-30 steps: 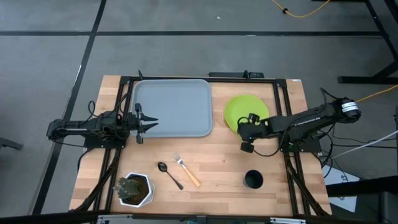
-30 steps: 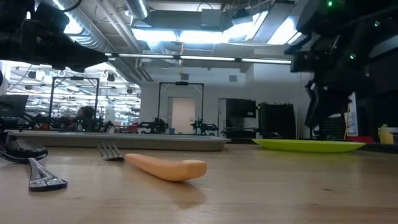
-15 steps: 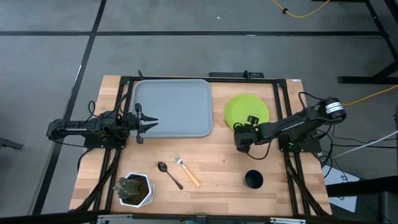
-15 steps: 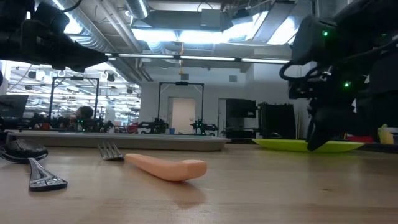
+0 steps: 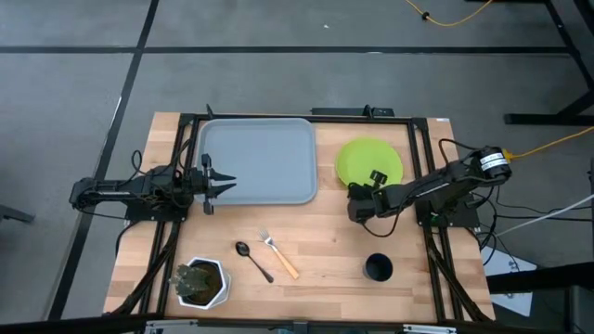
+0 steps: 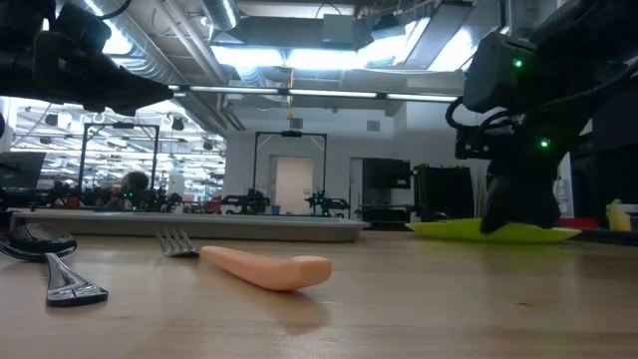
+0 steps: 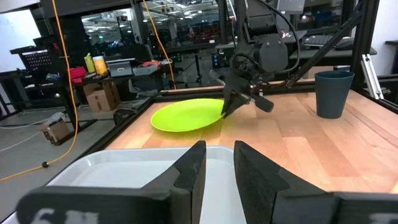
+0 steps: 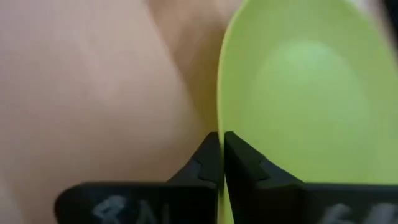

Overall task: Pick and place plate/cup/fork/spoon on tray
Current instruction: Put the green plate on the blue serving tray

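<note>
The lime-green plate [image 5: 371,160] lies flat on the table, right of the grey-blue tray [image 5: 258,160]. My right gripper [image 5: 355,197] is at the plate's near-left rim and is shut on it. The dark cup [image 5: 378,268] stands near the front right. The orange-handled fork [image 5: 279,254] and the dark spoon [image 5: 252,261] lie side by side at the front centre. My left gripper [image 5: 223,181] waits over the tray's left edge, its fingers [image 7: 193,171] slightly apart with nothing between them. My right gripper pinches the plate's rim [image 8: 221,118] between its two fingers, at the plate's near-left side [image 7: 222,111]. The fingers slant down from the near right and meet the rim edge-on. The rest of the plate [image 6: 518,232] still lies low on the table.
A white hexagonal pot with a plant [image 5: 200,282] stands at the front left corner. Black frame rails [image 5: 419,158] run along the table's left, right and far sides. Bare wood lies between the tray and the cutlery.
My right gripper has come down and a little toward the table's left, to the plate's near-left rim. Its fingers, apart before, have shut on the rim. The plate has stayed where it was.
</note>
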{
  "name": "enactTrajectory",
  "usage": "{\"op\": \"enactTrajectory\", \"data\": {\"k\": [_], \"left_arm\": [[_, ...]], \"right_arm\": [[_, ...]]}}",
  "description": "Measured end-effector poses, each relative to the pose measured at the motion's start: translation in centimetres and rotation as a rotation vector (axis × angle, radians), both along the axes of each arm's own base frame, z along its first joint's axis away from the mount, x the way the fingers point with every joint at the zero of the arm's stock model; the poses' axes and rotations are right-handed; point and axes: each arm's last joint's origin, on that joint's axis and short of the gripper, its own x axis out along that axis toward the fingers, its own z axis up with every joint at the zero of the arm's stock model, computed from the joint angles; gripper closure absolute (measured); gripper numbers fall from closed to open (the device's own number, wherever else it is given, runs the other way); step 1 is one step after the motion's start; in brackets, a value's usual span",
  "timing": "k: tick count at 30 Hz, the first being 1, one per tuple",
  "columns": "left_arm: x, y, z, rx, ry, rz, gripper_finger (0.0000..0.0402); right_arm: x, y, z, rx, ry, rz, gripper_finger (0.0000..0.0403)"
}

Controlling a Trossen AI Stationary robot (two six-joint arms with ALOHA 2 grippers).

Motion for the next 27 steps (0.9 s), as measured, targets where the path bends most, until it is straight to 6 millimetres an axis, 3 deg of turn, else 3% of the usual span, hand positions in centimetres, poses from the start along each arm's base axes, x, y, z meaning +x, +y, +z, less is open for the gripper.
{"op": "enactTrajectory", "data": {"k": [11, 15, 19, 27], "left_arm": [[0.0, 0.0, 0.0, 0.000, 0.000, 0.000, 0.0325], [0.0, 0.0, 0.0, 0.000, 0.000, 0.000, 0.0325], [0.0, 0.0, 0.0, 0.000, 0.000, 0.000, 0.0325], [0.0, 0.0, 0.0, 0.000, 0.000, 0.000, 0.0325]], "right_arm": [[6.5, 0.6, 7.3, -0.267, -0.150, 0.266, 0.0399], [9.1, 0.2, 8.9, -0.349, -0.181, 0.425, 0.0399], [12.3, -0.5, 8.7, -0.332, -0.178, 0.578, 0.0399], [20.1, -1.7, 4.7, -0.311, -0.018, 0.707, 0.0399]]}}
